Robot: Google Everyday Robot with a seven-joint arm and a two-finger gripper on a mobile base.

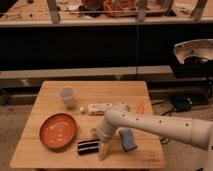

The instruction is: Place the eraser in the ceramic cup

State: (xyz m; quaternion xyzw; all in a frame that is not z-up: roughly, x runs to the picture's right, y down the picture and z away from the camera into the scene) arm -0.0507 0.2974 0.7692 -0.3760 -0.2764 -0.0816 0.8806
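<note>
gripper (pixel 103 149): down low near the front edge of the table (pixel 50 161), right at the right-hand end of the eraser (pixel 88 147). The arm (pixel 165 127) reaches in from the right and bends down to it.
jaws: they're open, and they haven't got hold of anything.
eraser: lying flat on the wood near the front, between the bowl (pixel 58 131) and the blue-grey pad (pixel 128 139). Nowhere near the cup (pixel 67 96) yet.
step in hand: looks to me like the grab.
doing it well: it's thin and flat, so I'd pinch across the narrow width and get right down to the wood. Otherwise it'll probably just skate off toward the bowl.
pad: just right of the gripper, partly under the arm. Try not to drag it along.
bowl: close on the eraser's left, so lift clear before heading back.
white block (pixel 100 108): mid-table, roughly on the way. Go over it.
cup: far left, upright, well apart from the eraser. The mouth is small, so I'd stand the eraser on end right above the rim before letting go.
</note>
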